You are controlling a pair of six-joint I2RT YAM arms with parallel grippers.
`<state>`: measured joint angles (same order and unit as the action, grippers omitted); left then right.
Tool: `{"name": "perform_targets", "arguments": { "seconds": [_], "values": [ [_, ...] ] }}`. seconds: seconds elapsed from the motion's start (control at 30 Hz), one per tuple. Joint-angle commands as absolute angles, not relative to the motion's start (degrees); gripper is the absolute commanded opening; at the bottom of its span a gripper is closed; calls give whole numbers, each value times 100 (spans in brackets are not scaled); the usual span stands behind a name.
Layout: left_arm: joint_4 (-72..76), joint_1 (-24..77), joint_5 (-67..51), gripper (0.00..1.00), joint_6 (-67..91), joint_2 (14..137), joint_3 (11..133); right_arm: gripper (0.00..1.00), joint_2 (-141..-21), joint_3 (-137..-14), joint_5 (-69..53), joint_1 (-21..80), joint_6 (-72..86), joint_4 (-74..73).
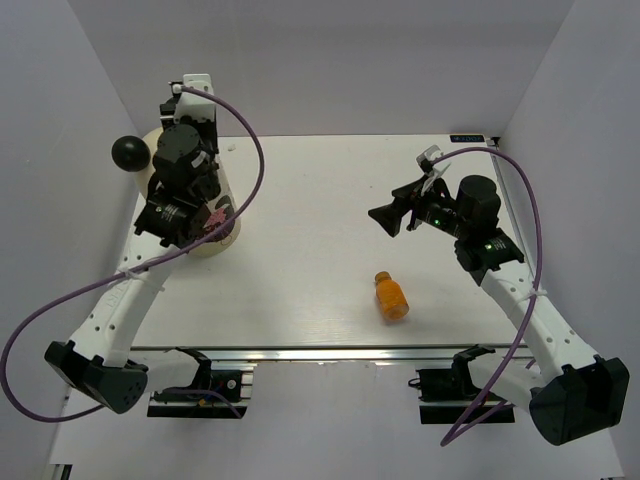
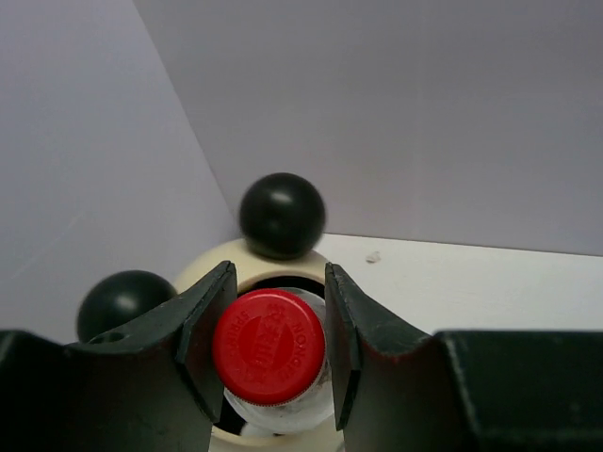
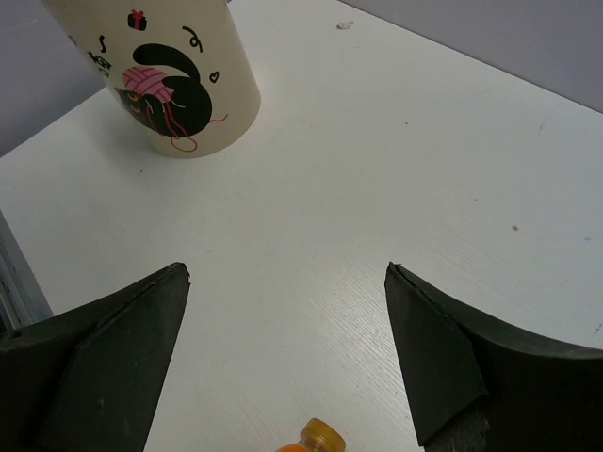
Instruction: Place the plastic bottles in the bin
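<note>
Lying on its side on the white desk point(image 1: 300, 200), near the front edge and right of centre: a small orange-filled plastic bottle point(image 1: 391, 296) with an orange cap. Hovering farther back on the right: the right jaws, spread wide and empty, pointed left across the desk. Standing at the far left: a cream-white rounded bin point(image 3: 231, 66) with a pink picture on its side and two black ball ears point(image 2: 282, 215). Pinched between the left jaws at the bin's dark round opening: a clear plastic bottle with a red cap point(image 2: 269, 346), cap up toward the wrist camera.
</note>
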<state>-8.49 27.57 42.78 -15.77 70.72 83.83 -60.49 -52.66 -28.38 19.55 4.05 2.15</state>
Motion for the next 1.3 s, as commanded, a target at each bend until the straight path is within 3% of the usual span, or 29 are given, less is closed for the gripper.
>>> {"name": "perform_targets", "arguments": {
  "seconds": [0.0,0.4,0.5,0.57,0.63,0.67,0.73,0.77,1.03,1.27],
  "values": [
    [-633,2277,3623,0,-1820,6952,8595,89,-6047,-5256,-2716,1969,352,431],
    [-502,1512,3138,0,-1222,7243,7956,89,-6293,-5317,-2409,1969,255,63],
    [-203,1468,3120,18,-915,7032,7349,89,-6328,-5160,-2180,1969,439,-236],
    [-237,1450,3111,38,-748,7005,7147,89,-6346,-4985,-2057,1960,509,-561],
    [-290,1450,3199,72,-616,7014,7119,89,-6346,-4905,-1917,1969,571,-920],
    [-325,1450,3260,85,-546,7022,7163,89,-6337,-4869,-1794,1969,615,-1019],
    [-448,1450,3174,89,-387,7022,7277,89,-6302,-4764,-1610,2021,904,-1221],
    [-570,1450,3095,98,-326,7014,7338,89,-6302,-4738,-1408,2048,1027,-1448],
    [-1404,1450,1393,98,641,7198,8313,89,-6750,-4763,-502,2601,1546,-3619],
    [-1591,1459,-138,98,1379,7462,8666,90,-6907,-4343,-404,2804,1969,-3736]
  ]
}}
